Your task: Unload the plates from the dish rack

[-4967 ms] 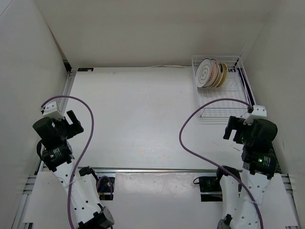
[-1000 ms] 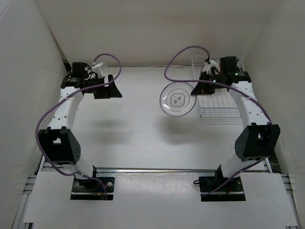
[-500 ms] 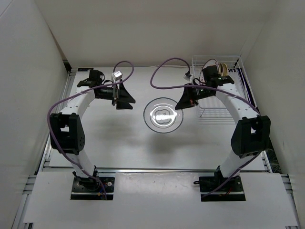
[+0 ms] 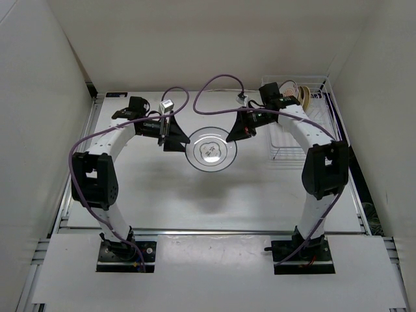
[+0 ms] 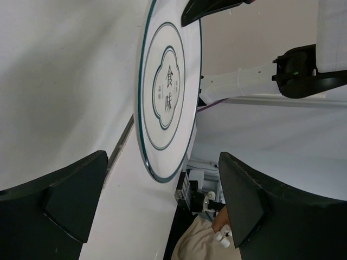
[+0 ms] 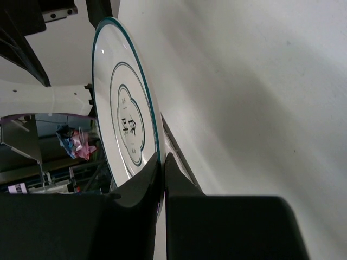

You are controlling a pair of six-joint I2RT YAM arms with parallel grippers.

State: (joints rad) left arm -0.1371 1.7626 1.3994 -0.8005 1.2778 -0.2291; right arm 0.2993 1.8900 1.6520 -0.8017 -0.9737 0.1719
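The right fingers [image 6: 187, 195] were pinched tight on the right rim of the white ringed plate [image 4: 211, 148]. They held it face up over the middle of the worktop [image 4: 162, 188], with its shadow lying on the surface below. Dark characters showed in the plate's centre medallion. The left fingers [image 5: 65, 200] were spread wide and gripped nothing. The plate's left rim stood in the gap ahead of them, close but apart. The other plates [image 4: 302, 93] stood on edge at the far end of the dish rack [image 4: 286, 146], partly hidden by the right arm.
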